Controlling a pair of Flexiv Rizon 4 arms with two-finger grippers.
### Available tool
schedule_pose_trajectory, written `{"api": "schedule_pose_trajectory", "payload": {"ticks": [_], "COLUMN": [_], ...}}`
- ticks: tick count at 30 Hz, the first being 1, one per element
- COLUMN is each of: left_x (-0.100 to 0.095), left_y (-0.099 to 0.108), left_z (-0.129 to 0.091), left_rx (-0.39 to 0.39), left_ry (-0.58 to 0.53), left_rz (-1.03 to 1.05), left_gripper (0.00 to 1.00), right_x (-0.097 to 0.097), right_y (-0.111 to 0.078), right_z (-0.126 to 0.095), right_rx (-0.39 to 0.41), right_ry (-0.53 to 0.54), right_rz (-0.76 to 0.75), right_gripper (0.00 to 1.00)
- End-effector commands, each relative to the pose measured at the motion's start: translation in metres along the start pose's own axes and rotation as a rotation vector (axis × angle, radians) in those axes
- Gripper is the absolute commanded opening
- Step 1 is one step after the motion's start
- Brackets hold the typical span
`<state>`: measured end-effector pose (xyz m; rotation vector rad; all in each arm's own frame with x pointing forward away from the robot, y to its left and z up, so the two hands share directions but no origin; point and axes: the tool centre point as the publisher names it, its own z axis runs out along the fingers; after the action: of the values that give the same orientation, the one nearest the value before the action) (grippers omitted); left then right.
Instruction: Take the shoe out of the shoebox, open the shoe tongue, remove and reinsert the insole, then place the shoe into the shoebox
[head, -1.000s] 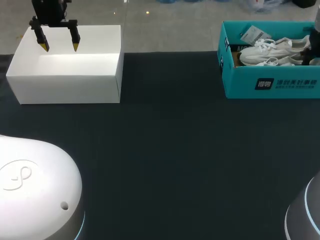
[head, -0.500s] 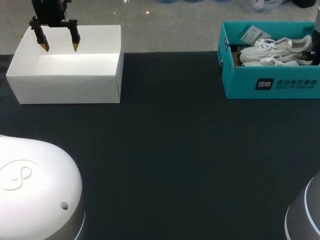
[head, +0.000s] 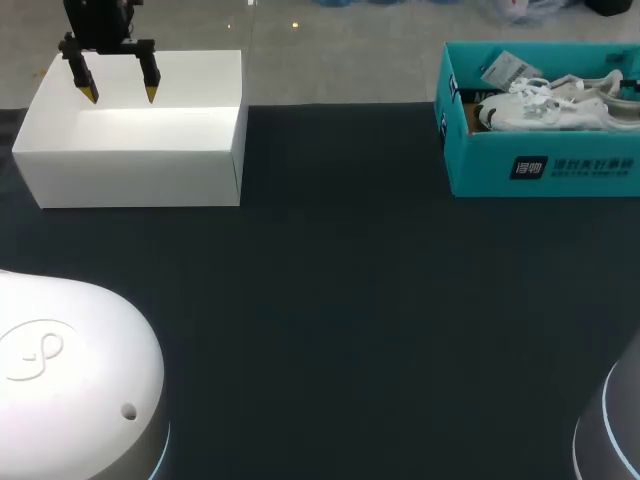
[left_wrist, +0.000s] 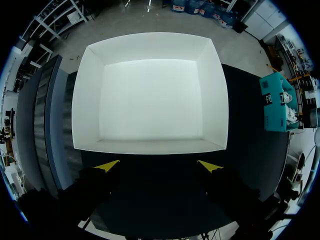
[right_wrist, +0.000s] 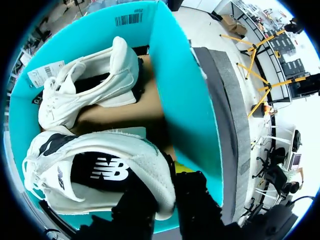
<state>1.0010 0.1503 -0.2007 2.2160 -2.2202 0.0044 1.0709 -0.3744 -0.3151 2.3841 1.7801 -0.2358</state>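
Surveying from the near side: found only the dark table (head: 330, 320) across the near and middle ground. Found at far left the white box (head: 130, 165), with the left gripper (head: 120, 95) hanging above its far part, fingers spread wide and holding nothing. Found at far right the teal shoebox (head: 540, 165), with a white pair inside. Confirmed from the right wrist view the right gripper (right_wrist: 162, 182) down inside the shoebox at its right end, fingers apparently clenched across the heel wall of the shoe (right_wrist: 135, 155), one inside the collar and one outside. Noted a second shoe (right_wrist: 90, 80) lying beyond. Judged the task barely begun: grasp made, shoe not yet clear of the shoebox, with tongue, insole and return all outstanding. Compared with half a second ago: saw the shoe shifted and tipped within the shoebox, lost the dark wrist from the right edge of the head view, logged no movement of the left gripper.
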Motion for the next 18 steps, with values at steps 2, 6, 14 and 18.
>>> {"api": "schedule_pose_trajectory", "payload": {"ticks": [2, 6, 14, 18], "left_x": [0.000, 0.000, 0.000, 0.000], "left_y": [0.000, 0.000, 0.000, 0.000], "left_z": [0.000, 0.000, 0.000, 0.000], "left_rx": [0.000, 0.000, 0.000, 0.000], "left_ry": [-0.003, -0.003, -0.003, -0.003], "left_rz": [-0.001, -0.001, -0.001, -0.001], "left_gripper": [1.00, 1.00, 1.00, 1.00], "right_x": [-0.008, -0.016, -0.025, -0.026], "right_y": [0.003, 0.002, -0.010, -0.020], "right_z": [-0.044, -0.079, -0.143, -0.166], "right_rx": [-0.013, -0.053, -0.117, -0.144], "right_ry": [-0.017, -0.022, 0.007, 0.022], "right_rz": [0.028, 0.039, 0.054, 0.050], "right_gripper": [0.00, 0.00, 0.00, 0.00]}}
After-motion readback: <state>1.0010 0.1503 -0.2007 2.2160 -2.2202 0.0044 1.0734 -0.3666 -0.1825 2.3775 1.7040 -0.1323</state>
